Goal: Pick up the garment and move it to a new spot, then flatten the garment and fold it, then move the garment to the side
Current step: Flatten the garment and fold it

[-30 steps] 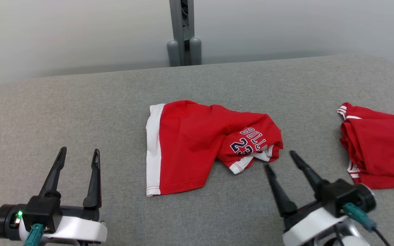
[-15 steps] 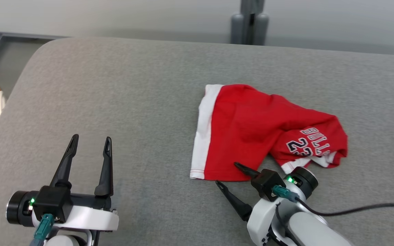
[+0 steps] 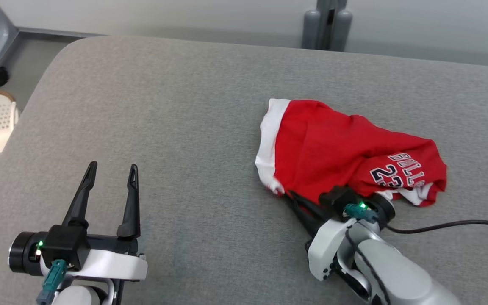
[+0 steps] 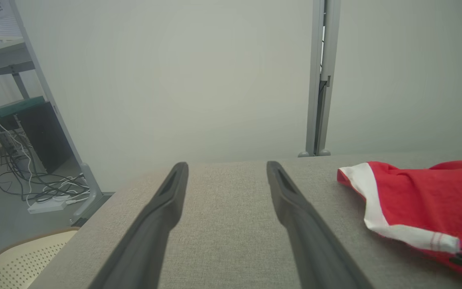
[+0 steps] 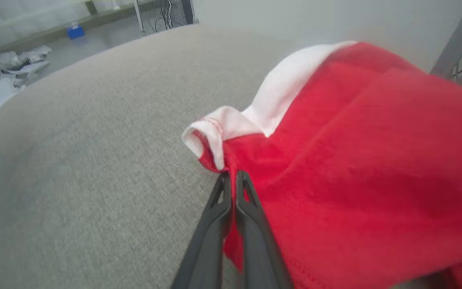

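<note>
In the head view, the red garment (image 3: 333,148) with white trim is lying bunched on the grey desk (image 3: 184,106). It is sitting on the robot's side of the grey post (image 3: 328,25) behind the desk's far edge, and is spreading a little to the post's right. The right gripper (image 3: 289,195) is reaching in from the robot's side, almost in line with the post, its jaws clenched on the garment's white-edged near corner. The left gripper (image 3: 112,165) is hovering far to the post's left and close to the robot, well apart from the garment, jaws released and spread, grasping nothing. In the left wrist view, the left gripper (image 4: 227,164) is pointing to the left of the post (image 4: 321,80) with bare desk showing between its fingers, while the garment (image 4: 415,192) is lying below and right of the post. In the right wrist view, the right gripper (image 5: 233,174) is pressing its jaws together on a fold of red cloth just beside the curled white hem, and the garment (image 5: 355,160) is spreading from there toward the post (image 5: 461,40).
</note>
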Tool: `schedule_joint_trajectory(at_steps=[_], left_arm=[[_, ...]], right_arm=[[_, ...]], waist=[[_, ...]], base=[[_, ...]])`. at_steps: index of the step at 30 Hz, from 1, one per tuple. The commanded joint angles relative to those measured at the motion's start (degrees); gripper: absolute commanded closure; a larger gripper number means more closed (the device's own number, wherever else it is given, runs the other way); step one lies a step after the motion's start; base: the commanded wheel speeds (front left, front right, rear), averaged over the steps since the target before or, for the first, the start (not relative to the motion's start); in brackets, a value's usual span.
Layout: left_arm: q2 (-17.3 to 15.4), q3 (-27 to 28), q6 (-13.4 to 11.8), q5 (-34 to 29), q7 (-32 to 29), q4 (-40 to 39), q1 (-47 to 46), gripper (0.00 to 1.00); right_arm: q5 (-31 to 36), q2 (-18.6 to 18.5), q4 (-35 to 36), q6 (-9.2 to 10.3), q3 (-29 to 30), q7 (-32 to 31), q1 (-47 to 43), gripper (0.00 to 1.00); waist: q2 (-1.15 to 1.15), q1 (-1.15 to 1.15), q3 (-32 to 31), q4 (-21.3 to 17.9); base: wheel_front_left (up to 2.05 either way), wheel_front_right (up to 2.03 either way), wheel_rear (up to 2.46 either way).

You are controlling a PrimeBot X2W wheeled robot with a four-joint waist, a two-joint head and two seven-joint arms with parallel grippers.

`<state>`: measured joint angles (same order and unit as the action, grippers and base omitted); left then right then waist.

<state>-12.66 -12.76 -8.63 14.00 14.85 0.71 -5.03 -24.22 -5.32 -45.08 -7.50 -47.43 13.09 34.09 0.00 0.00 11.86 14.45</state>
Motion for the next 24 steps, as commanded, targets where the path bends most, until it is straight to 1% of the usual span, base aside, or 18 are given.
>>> schedule_joint_trajectory(at_steps=[1, 5, 11, 13, 16, 19, 21, 22, 24], left_arm=[[-0.5, 0.3, 0.2, -0.4, 0.2, 0.1, -0.1, 0.0], [-1.0, 0.8, 0.2, -0.5, 0.2, -0.1, 0.9, 0.0], [-2.1, 1.5, -0.3, -0.4, 0.2, -0.7, 2.0, 0.0], [-2.4, 1.6, -0.4, -0.3, 0.0, -0.8, 2.3, 0.0], [-2.6, 1.8, -0.6, -0.2, -0.3, -1.0, 2.7, 0.0], [-2.9, 1.7, -0.9, 0.0, -0.7, -1.2, 3.6, 0.0], [-3.1, 1.8, -1.0, 0.1, -1.0, -1.4, 3.7, 0.0], [-3.3, 1.8, -1.1, 0.1, -1.2, -1.6, 4.3, 0.0], [-3.5, 1.8, -1.1, 0.3, -1.4, -1.7, 4.7, 0.0]], right_arm=[[-0.4, -0.5, 0.7, 0.01, 0.6, 0.7, -0.4, 1.0], [-0.7, -3.2, 8.3, 0.01, 6.2, 2.0, -3.0, 1.0], [3.4, -7.0, 23.6, 0.01, 19.1, 2.2, -11.4, 1.0], [5.2, -7.6, 28.3, 0.01, 23.8, 1.9, -15.1, 1.0], [7.3, -7.4, 34.1, 0.01, 30.3, -0.6, -21.2, 1.0], [9.4, -6.6, 37.4, 0.01, 35.6, -3.3, -27.2, 1.0], [10.0, -5.9, 38.5, 0.01, 37.9, -4.6, -30.4, 1.0], [10.9, -5.7, 37.8, 0.01, 39.9, -5.6, -33.0, 1.0], [11.0, -5.0, 36.9, 0.01, 41.1, -5.6, -34.6, 1.0]], waist=[[0.0, 0.0, -0.7, -1.2], [0.0, 0.0, -2.0, -4.2], [0.0, 0.0, -3.4, -8.9], [0.0, 0.0, -3.8, -10.1], [0.0, 0.0, -4.6, -11.6], [0.0, 0.0, -5.2, -12.8], [0.0, 0.0, -5.5, -13.4], [0.0, 0.0, -5.7, -13.8], [0.0, 0.0, -5.8, -14.2]], base=[[0.0, 0.0, 0.0], [0.0, 0.0, 0.0], [0.0, 0.0, 0.0], [0.0, 0.0, 0.0], [0.0, 0.0, 0.0], [0.0, 0.0, 0.0], [0.0, 0.0, 0.0], [0.0, 0.0, 0.0], [0.0, 0.0, 0.0]])
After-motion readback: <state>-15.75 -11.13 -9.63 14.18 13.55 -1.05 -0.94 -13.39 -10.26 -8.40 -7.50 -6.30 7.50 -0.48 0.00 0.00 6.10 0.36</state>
